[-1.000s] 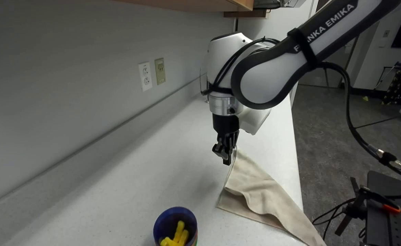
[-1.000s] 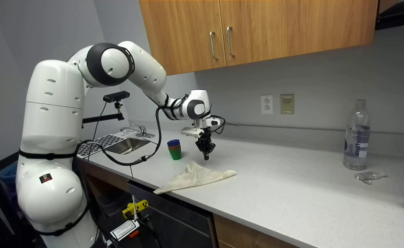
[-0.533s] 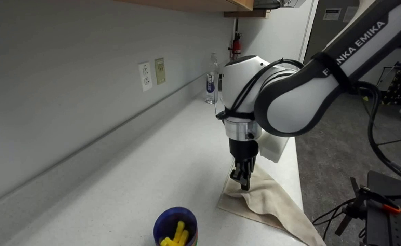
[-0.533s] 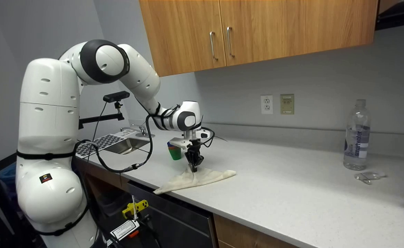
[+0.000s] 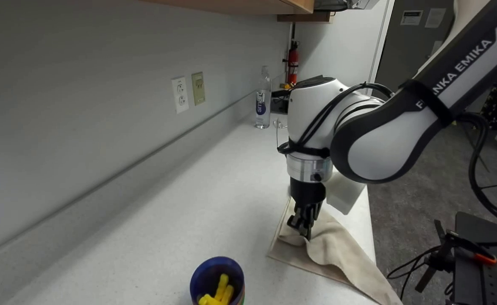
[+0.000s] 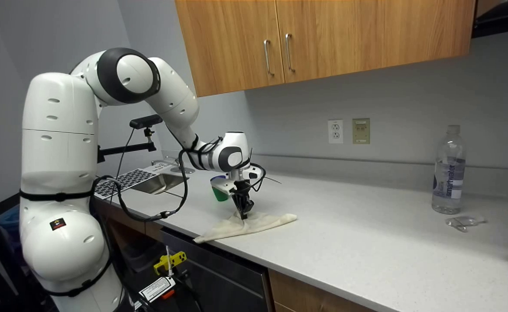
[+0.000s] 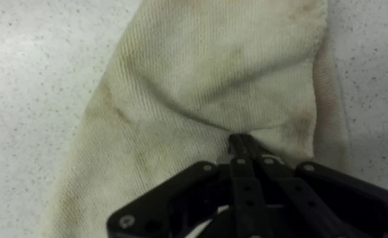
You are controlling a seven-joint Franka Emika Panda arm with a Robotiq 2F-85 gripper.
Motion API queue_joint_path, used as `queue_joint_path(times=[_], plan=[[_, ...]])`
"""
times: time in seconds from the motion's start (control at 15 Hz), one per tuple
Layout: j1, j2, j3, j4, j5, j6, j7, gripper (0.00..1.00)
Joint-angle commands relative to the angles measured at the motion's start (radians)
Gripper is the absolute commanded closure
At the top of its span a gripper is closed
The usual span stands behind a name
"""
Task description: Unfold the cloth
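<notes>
1. Beige cloth (image 5: 341, 250) lies on the white counter (image 5: 159, 228). It is folded, so a top flap (image 5: 329, 250) leaves a strip of the under layer (image 5: 290, 254) showing. One corner (image 6: 199, 239) reaches the counter's front edge and seems to poke past it.
2. The claw (image 7: 242, 142) points down into the cloth. Its tips (image 7: 235, 145) are together, and I think they are clamped on a small bit of cloth, because creases (image 7: 187, 114) run right up to them. How much they hold is hidden.
3. The flap could slip out. A tiny pinch and a fast pull up by the arm (image 6: 173, 93) would do that.
4. Both layers could come up at once. If the tips dig too deep, they may grab the under layer too, and the cloth would lift in one lump.
5. The cloth could slide and not spread. I see nothing else holding the under layer down, so a sideways tug may drag it all. Tugged past the front edge, it could drop to the floor (image 5: 405, 212).
6. The blue cup (image 5: 206, 267) with yellow pieces (image 5: 222, 290) stands near the cloth. If the arm swings that way, the cup could tip and spill.
</notes>
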State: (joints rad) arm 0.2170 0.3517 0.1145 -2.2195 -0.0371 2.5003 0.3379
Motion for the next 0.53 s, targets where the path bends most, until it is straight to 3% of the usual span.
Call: queue_joint_path(times=[0.0, 0.47], plan=[[0.03, 0.06, -0.043, 0.037, -0.038, 0.077, 0.066, 1.0], [0.03, 0.148, -0.089, 0.175, -0.03, 0.079, 0.107, 1.0]])
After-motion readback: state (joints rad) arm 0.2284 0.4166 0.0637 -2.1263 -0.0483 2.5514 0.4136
